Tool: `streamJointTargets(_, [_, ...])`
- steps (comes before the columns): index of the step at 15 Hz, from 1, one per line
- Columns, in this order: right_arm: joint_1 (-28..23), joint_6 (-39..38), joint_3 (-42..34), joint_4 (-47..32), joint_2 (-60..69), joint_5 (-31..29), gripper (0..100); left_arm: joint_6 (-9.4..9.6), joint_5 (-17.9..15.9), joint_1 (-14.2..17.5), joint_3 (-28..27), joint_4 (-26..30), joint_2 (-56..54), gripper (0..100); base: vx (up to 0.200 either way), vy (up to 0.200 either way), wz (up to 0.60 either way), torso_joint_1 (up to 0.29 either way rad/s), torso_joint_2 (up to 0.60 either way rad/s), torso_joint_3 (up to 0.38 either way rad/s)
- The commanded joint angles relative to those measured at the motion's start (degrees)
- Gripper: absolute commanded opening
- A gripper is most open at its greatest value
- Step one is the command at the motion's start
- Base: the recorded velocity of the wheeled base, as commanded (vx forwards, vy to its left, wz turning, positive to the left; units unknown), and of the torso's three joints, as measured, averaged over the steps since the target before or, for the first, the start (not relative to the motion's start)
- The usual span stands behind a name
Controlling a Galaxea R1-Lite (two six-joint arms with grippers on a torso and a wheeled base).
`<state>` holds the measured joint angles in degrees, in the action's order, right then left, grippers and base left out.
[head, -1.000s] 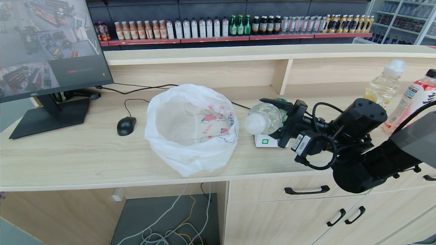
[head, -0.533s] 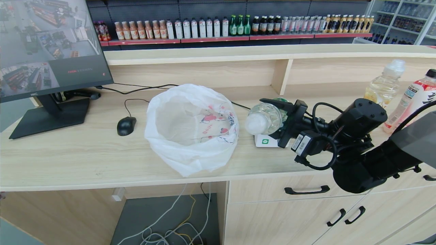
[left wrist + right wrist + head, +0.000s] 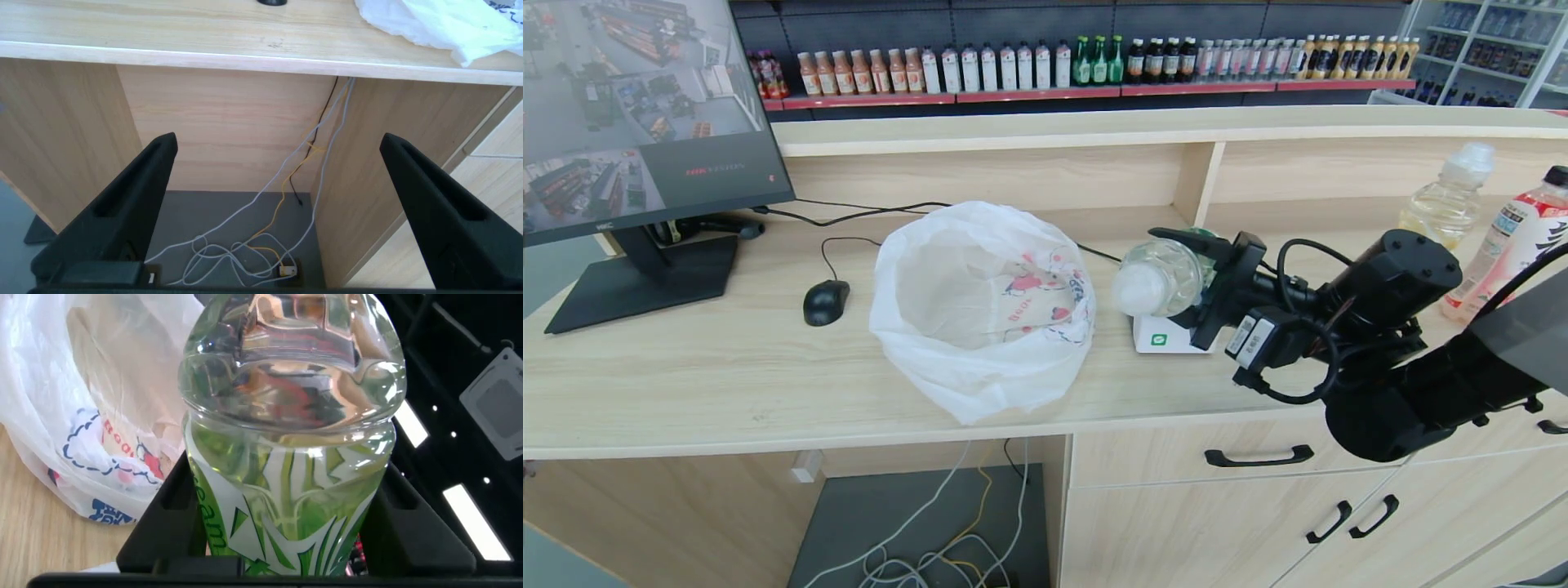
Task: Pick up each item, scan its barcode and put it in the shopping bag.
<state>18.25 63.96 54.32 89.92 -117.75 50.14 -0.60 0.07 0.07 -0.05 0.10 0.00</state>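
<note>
The bottle (image 3: pixel 1158 280) is clear, with a white cap and a green-and-white label (image 3: pixel 278 514) whose slanted lettering is only partly visible. The shopping bag (image 3: pixel 980 327) carries a red and blue cartoon print, and the white scanner (image 3: pixel 1164 336) has a small green square mark. The right gripper (image 3: pixel 1186 278) is clamped around the bottle's body, holding it just above the scanner and beside the bag. The bottle lies roughly level, with its long axis along the counter (image 3: pixel 727 367) and its cap toward the bag. The left gripper (image 3: pixel 278 143) is just off the counter's front edge — fingers spread wide, holding nothing.
</note>
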Motion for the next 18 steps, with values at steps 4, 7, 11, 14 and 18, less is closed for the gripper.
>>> streamJointTargets(4, [2.05, -4.37, -0.18, 0.08, 5.95, -1.01, 0, -0.02, 0.01, 0.01, 0.05, -0.01, 0.0, 100, 0.0, 0.0, 0.0, 0.0, 0.0, 0.0])
streamJointTargets(7, [4.25, -9.56, -0.18, 0.08, 10.87, -6.37, 0, -0.02, 0.01, 0.01, 0.05, -0.01, 0.0, 100, 0.0, 0.0, 0.0, 0.0, 0.0, 0.0])
streamJointTargets(11, [5.48, -23.01, -2.03, 0.08, 16.06, -15.34, 0, -0.02, 0.01, 0.01, 0.05, -0.01, 0.0, 100, 0.0, 0.0, 0.0, 0.0, 0.0, 0.0])
streamJointTargets(14, [5.48, -29.86, -11.78, 0.08, 21.07, -22.19, 0, -0.02, 0.01, 0.01, 0.05, -0.01, 0.0, 100, 0.0, 0.0, 0.0, 0.0, 0.0, 0.0])
streamJointTargets(18, [11.37, -41.99, -16.97, 0.08, 24.32, -36.69, 0, -0.02, 0.01, 0.01, 0.05, -0.01, 0.0, 100, 0.0, 0.0, 0.0, 0.0, 0.0, 0.0])
